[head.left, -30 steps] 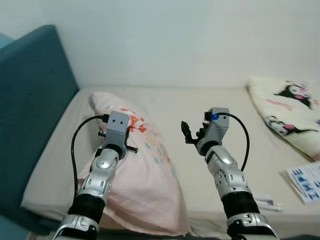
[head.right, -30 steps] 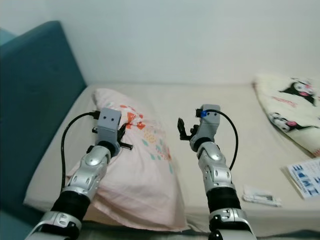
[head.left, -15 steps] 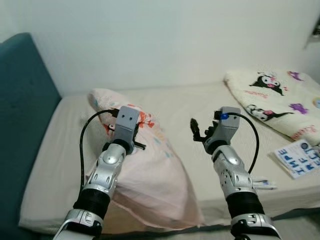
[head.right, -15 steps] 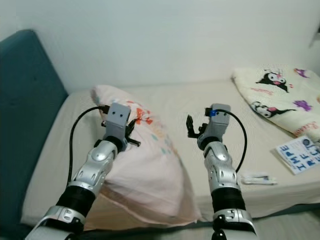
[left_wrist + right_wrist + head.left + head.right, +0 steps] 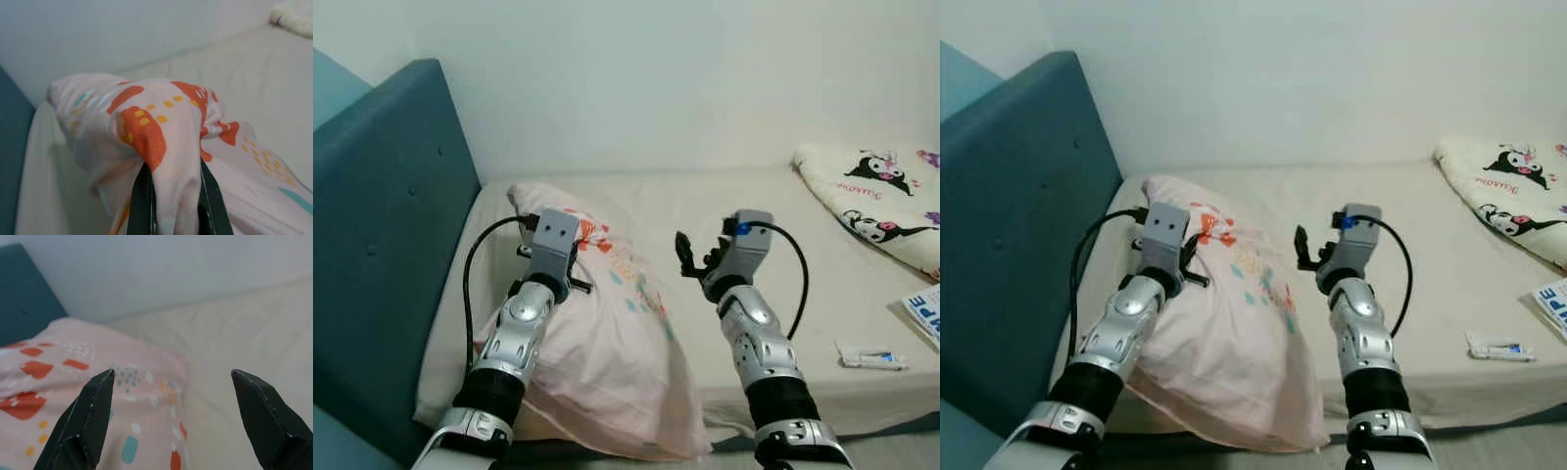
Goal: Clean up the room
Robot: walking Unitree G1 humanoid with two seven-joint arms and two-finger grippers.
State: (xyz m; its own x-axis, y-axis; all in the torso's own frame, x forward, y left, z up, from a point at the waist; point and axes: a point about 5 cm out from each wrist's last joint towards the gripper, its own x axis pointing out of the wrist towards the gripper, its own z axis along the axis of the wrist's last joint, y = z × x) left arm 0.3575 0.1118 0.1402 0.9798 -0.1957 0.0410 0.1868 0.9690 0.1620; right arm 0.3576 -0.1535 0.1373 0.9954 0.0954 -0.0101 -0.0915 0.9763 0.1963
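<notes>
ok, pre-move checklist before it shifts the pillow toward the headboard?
1. Left gripper grip: shut on a fold of the pink pillow, ok.
2. Right gripper: fingers wide open, beside the pillow's right edge, not touching it, ok.
3. Pillow support: its near end overhangs the front edge of the mattress, not ok.
4. Space at the blue headboard: bare mattress between it and the pillow, ok.
5. Bystanders: the small tube and the cartoon blanket lie far to the right, ok.
6. How deep the left grip bites: cannot tell.
</notes>
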